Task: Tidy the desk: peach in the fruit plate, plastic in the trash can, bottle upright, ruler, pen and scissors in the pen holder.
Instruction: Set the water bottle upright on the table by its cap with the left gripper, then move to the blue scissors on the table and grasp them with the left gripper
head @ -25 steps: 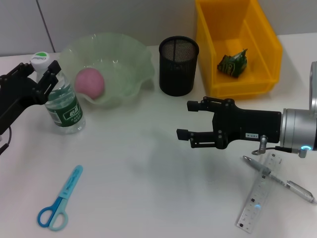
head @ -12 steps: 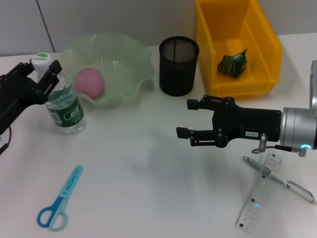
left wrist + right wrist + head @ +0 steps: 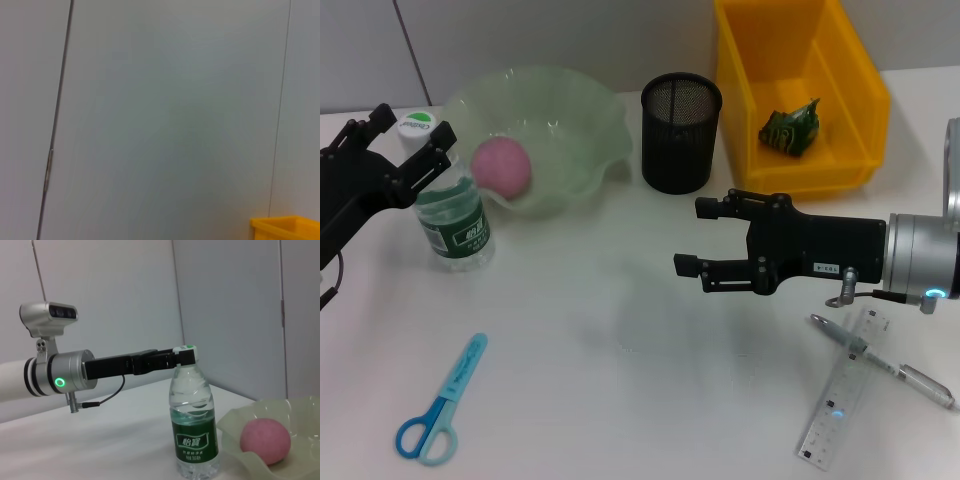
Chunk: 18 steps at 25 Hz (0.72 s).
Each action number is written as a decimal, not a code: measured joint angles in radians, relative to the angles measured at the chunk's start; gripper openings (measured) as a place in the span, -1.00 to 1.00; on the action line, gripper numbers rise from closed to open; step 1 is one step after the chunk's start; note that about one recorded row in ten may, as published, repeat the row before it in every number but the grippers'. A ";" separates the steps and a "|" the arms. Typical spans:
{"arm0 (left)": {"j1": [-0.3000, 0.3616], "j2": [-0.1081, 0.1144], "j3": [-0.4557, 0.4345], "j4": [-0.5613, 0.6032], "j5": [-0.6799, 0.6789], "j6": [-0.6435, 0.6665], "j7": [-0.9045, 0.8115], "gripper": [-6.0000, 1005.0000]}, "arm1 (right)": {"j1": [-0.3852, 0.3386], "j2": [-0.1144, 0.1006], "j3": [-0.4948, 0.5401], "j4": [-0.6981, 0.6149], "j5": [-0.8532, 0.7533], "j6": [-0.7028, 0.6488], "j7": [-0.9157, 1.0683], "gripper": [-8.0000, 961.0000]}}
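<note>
The clear bottle (image 3: 450, 205) (image 3: 194, 430) with a green label stands upright on the table at the left. My left gripper (image 3: 410, 128) (image 3: 182, 356) is open, its fingers on either side of the white cap. A pink peach (image 3: 502, 165) (image 3: 265, 440) lies in the pale green fruit plate (image 3: 590, 120). Green plastic (image 3: 792, 128) lies in the yellow trash can (image 3: 850, 150). Over the table's right middle hangs my right gripper (image 3: 692, 240), open and holding nothing. Ruler (image 3: 845, 395) and pen (image 3: 885, 362) lie crossed at the front right. Blue scissors (image 3: 442, 400) lie at the front left.
The black mesh pen holder (image 3: 680, 130) stands between the fruit plate and the trash can. In the left wrist view only a wall and a corner of the trash can (image 3: 285, 227) show.
My left gripper has opened wider, and the bottle's cap has moved slightly right with it. The right arm has barely moved.
</note>
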 joint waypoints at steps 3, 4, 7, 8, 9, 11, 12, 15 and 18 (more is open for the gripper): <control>0.001 0.001 0.000 0.000 0.002 0.014 -0.001 0.68 | 0.000 0.000 0.000 0.001 0.000 0.000 0.000 0.74; 0.002 0.001 0.000 0.000 0.002 0.021 -0.004 0.68 | 0.000 0.000 0.001 0.001 0.000 0.000 0.000 0.74; 0.021 0.008 0.000 0.032 0.005 0.110 -0.101 0.68 | 0.001 0.000 0.008 0.002 0.002 0.001 0.000 0.74; 0.021 0.008 0.000 0.032 0.005 0.110 -0.101 0.68 | 0.001 0.000 0.008 0.002 0.002 0.001 0.000 0.74; 0.031 0.011 0.000 0.058 0.007 0.146 -0.155 0.68 | 0.001 0.001 0.010 0.003 0.008 0.001 0.000 0.73; 0.067 0.018 0.000 0.148 0.018 0.242 -0.314 0.67 | 0.001 0.001 0.013 0.005 0.032 0.002 0.004 0.73; 0.100 0.031 0.002 0.232 0.038 0.333 -0.472 0.67 | 0.001 0.001 0.016 0.008 0.060 0.006 0.016 0.73; 0.134 0.064 0.012 0.331 0.094 0.463 -0.699 0.67 | 0.000 0.001 0.035 0.008 0.083 0.005 0.035 0.73; 0.141 0.083 0.025 0.356 0.142 0.518 -0.775 0.67 | 0.000 0.000 0.062 0.008 0.093 -0.004 0.061 0.73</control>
